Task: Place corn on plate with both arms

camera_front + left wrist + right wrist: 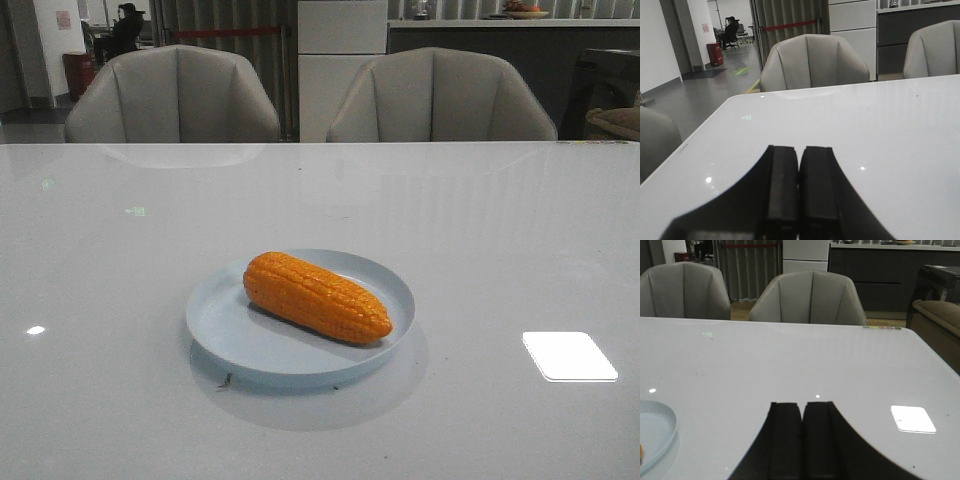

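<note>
An orange-yellow corn lies diagonally on the pale blue plate near the middle of the white table in the front view. Neither arm shows in that view. My left gripper is shut with its black fingers pressed together over bare table; neither corn nor plate shows in its view. My right gripper is also shut and holds nothing. In the right wrist view the plate's rim shows at one edge of the picture, well apart from the fingers, with a sliver of the corn on it.
Two grey chairs stand behind the far table edge. A bright light patch reflects on the table at the right. A brown seat stands off the table's right side.
</note>
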You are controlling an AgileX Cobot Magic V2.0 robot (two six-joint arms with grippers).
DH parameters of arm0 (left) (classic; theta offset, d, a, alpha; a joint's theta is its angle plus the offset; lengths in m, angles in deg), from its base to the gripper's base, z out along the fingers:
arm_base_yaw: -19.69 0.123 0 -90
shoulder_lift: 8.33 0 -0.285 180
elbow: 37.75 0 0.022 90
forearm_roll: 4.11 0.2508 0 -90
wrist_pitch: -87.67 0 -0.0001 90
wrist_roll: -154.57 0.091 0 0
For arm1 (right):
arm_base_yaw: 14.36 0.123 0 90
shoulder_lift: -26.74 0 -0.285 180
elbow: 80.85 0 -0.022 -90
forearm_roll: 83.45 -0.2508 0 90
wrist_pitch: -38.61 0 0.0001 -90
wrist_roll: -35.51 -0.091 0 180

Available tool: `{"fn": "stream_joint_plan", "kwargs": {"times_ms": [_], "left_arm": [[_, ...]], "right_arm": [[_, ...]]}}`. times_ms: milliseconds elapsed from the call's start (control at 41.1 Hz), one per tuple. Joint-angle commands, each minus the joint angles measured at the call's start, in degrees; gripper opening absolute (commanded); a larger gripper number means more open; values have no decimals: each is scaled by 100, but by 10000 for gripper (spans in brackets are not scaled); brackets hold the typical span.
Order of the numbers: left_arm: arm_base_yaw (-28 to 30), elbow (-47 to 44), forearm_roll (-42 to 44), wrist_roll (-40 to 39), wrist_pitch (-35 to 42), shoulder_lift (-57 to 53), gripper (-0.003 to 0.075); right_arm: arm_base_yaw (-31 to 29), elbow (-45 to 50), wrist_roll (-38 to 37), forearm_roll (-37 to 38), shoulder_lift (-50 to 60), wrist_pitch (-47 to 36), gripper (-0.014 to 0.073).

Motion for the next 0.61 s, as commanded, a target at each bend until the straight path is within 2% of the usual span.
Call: {"fn": "stream_joint_plan", "kwargs": {"times_ms": [0,146,194,583], "left_arm": [[-5,-216,-12,-63,461,-95,94],[-5,-216,-12,-63,461,-95,94],[-5,-216,-12,-63,461,-95,94],[-5,-216,-12,-63,461,-95,94]], "right_arm": [[11,165,-182,255,29,-693,36],[16,828,-182,249,348,-1072,36],[16,809,-182,238,465,-819,36],[18,809,-182,238,448,-794,36]]}}
